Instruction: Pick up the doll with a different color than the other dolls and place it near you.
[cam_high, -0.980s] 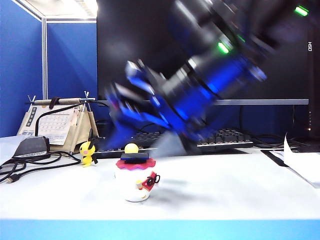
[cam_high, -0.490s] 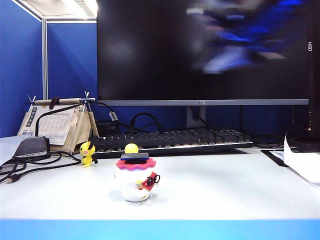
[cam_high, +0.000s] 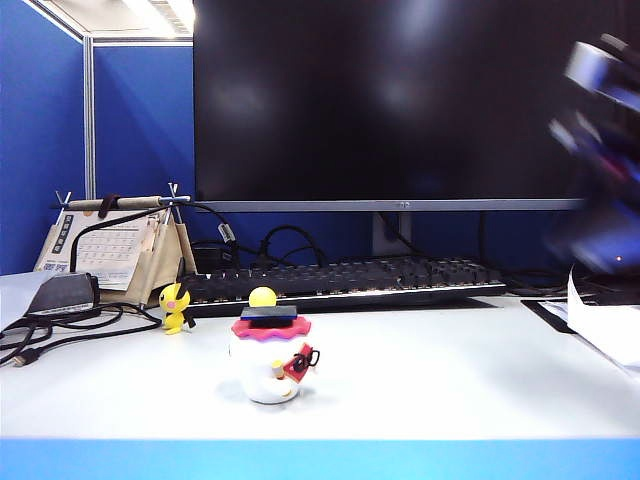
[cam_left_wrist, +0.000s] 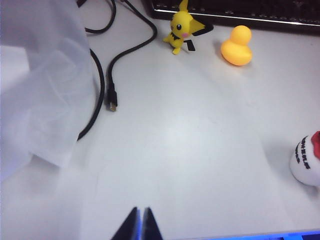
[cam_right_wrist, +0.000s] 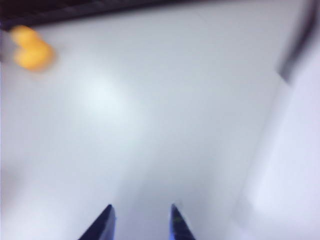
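The differently coloured doll (cam_high: 270, 360), white with a red collar and a flat black cap, stands upright near the table's front edge; its edge (cam_left_wrist: 306, 162) shows in the left wrist view. Behind it sit the other dolls: a yellow duck (cam_high: 263, 296) (cam_left_wrist: 237, 46) (cam_right_wrist: 31, 50) and a small yellow black-eared figure (cam_high: 175, 306) (cam_left_wrist: 181, 31). My left gripper (cam_left_wrist: 140, 212) is shut with nothing in it, hovering over bare table, apart from the dolls. My right gripper (cam_right_wrist: 141, 209) is partly shut and empty, high above the table. Its arm (cam_high: 605, 150) is a blur at the far right.
A keyboard (cam_high: 340, 280) and a large dark monitor (cam_high: 400, 100) stand behind the dolls. A desk calendar (cam_high: 115, 250) and black cables (cam_high: 60, 330) (cam_left_wrist: 111, 95) lie at the left. White paper (cam_high: 605, 325) lies at the right, and a pale sheet (cam_left_wrist: 40, 85) is near the left gripper.
The right arm has swung up from just above the white doll and away to the right edge of the view. The doll and the yellow toys have stayed put.
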